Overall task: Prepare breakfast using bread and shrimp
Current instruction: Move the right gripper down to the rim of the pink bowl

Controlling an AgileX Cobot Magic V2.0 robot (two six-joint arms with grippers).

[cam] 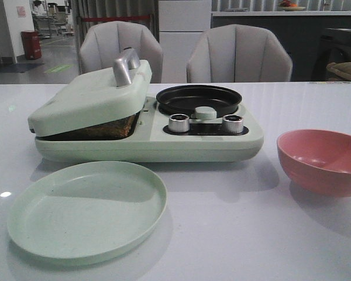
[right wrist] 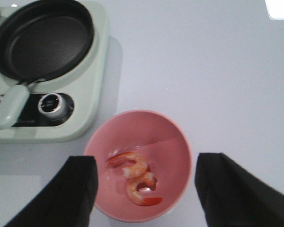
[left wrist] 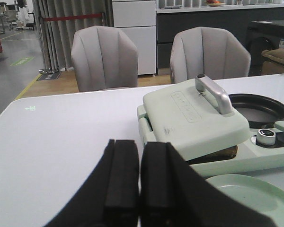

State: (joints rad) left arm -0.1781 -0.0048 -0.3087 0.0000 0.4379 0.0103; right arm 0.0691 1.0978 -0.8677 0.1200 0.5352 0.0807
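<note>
Two curled pink-orange shrimp lie in the pink bowl, which stands right of the breakfast maker. My right gripper hangs open above the bowl, one finger on each side of it, holding nothing. A brown edge of bread shows under the maker's nearly closed pale green lid; the same bread edge shows in the left wrist view. Left of the maker, my left gripper hovers over the table, shut and holding nothing. Neither gripper shows in the front view.
A black round pan sits on the maker's right half, behind two silver knobs. A pale green plate lies in front of the maker. Two grey chairs stand behind the white table.
</note>
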